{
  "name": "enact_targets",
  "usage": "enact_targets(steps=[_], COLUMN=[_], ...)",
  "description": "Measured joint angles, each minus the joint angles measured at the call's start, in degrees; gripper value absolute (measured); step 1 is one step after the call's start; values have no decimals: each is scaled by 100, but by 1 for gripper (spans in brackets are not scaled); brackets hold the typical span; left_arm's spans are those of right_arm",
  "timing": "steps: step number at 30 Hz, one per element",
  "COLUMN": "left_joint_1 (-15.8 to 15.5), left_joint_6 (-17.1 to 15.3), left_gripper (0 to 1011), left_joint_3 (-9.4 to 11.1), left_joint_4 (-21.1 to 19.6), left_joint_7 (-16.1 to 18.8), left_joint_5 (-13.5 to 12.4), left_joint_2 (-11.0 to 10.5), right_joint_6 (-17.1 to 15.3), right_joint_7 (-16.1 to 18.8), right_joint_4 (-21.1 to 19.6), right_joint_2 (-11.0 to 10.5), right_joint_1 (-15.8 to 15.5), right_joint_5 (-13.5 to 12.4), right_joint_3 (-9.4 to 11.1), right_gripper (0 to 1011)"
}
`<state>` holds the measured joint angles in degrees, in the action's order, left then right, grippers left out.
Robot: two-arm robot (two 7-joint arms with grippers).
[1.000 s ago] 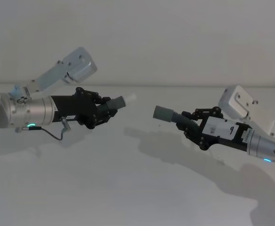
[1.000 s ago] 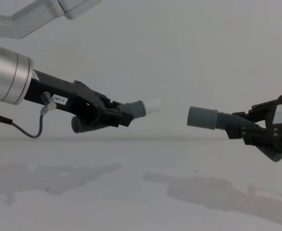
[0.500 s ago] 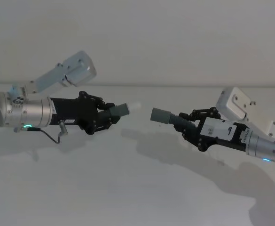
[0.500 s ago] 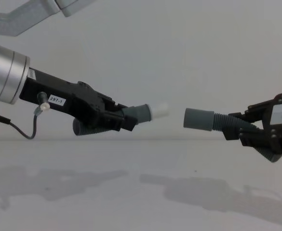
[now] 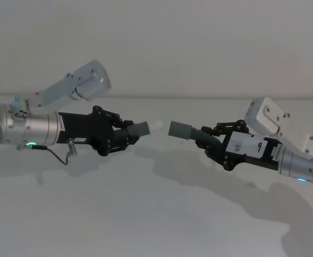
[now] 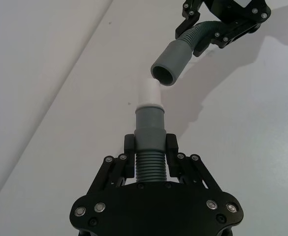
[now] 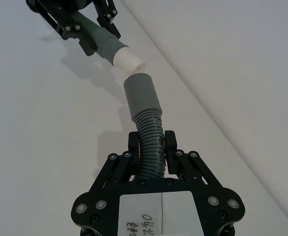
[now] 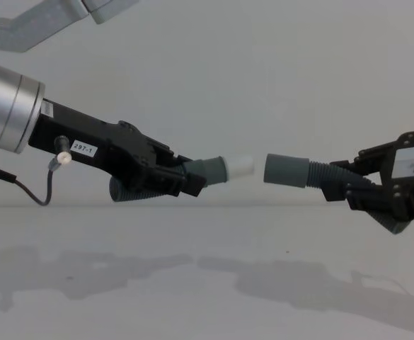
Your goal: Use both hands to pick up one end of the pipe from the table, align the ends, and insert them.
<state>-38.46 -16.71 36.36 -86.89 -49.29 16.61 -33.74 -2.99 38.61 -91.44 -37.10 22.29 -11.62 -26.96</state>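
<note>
Midair, whitish tip (image 8: 239, 166) near grey socket (image 8: 286, 170), apart.

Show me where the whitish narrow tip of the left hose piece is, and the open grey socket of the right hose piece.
whitish narrow tip (image 8: 239, 166): chest view, middle of its side.
open grey socket (image 6: 169, 64): left wrist view, on its outer wall near the mouth.

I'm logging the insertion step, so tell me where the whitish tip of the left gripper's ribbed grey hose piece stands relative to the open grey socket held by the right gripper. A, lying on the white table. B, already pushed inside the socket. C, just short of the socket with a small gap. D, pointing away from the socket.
C: in the chest view the whitish tip faces the open grey socket, and a narrow strip of background shows between them.
</note>
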Motion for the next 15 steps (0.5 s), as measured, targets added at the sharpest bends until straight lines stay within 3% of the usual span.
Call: enact_targets(steps=[15], left_joint_1=[-35], left_joint_6=[20], left_gripper=[355], left_joint_3=[68], left_joint_4=[0], left_joint_7=[-13], left_joint_5=[78], left_joint_2=[-28], right_joint_6=[-2], right_joint_7=[-10], right_joint_4=[-56], right_joint_2=[-13], right_joint_1=[46], right_joint_5=[-88], right_joint_3=[-74], right_gripper=[293])
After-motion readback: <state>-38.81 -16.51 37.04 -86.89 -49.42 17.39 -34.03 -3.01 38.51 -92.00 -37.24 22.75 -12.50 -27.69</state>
